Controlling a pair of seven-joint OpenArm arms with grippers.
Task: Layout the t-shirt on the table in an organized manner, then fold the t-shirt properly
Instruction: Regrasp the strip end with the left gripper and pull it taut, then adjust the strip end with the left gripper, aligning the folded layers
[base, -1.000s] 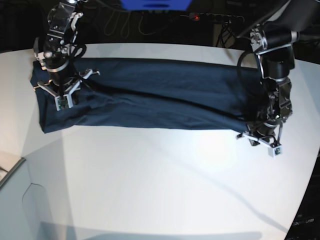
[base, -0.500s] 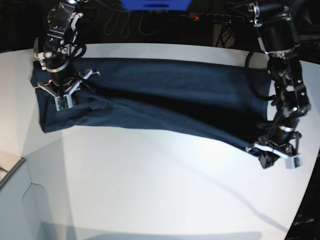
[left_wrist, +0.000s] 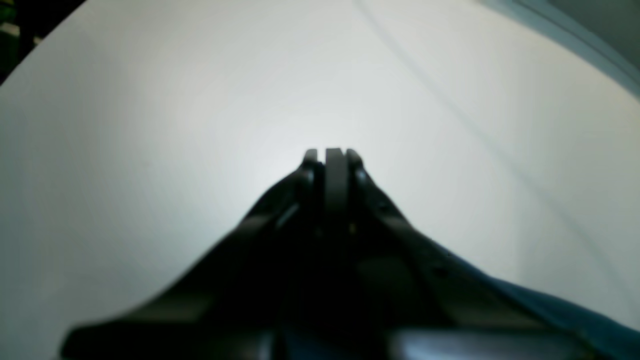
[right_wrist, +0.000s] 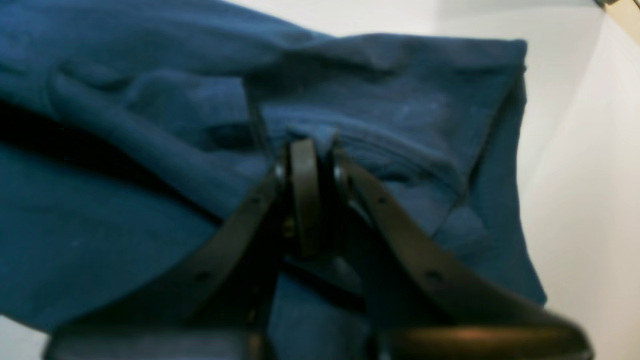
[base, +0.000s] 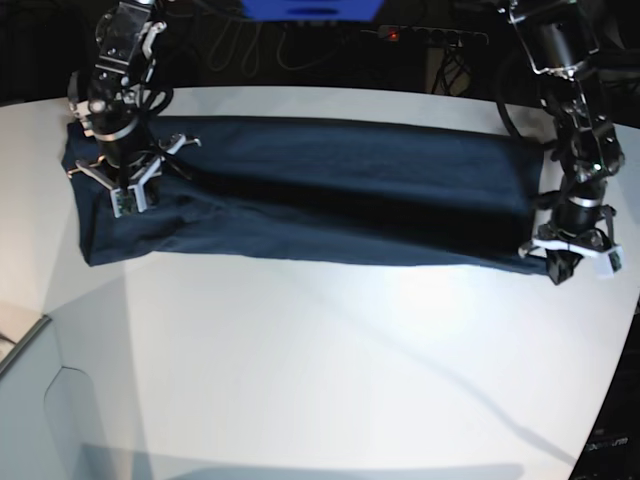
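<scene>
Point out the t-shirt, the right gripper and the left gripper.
t-shirt (base: 340, 195), base view, middle of the spread fabric.
right gripper (right_wrist: 312, 150), right wrist view, tips pinching a fabric fold.
left gripper (left_wrist: 332, 155), left wrist view, closed tips above the table.

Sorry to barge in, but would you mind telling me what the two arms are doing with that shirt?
They are laying out a dark blue t-shirt on the white table. It lies stretched into a long band across the far side. The right gripper is shut on a fold of fabric at one end. The left gripper is shut at the opposite end, at the near corner; its wrist view shows mostly bare table ahead, so a pinch there cannot be confirmed. No folding is visible yet.
</scene>
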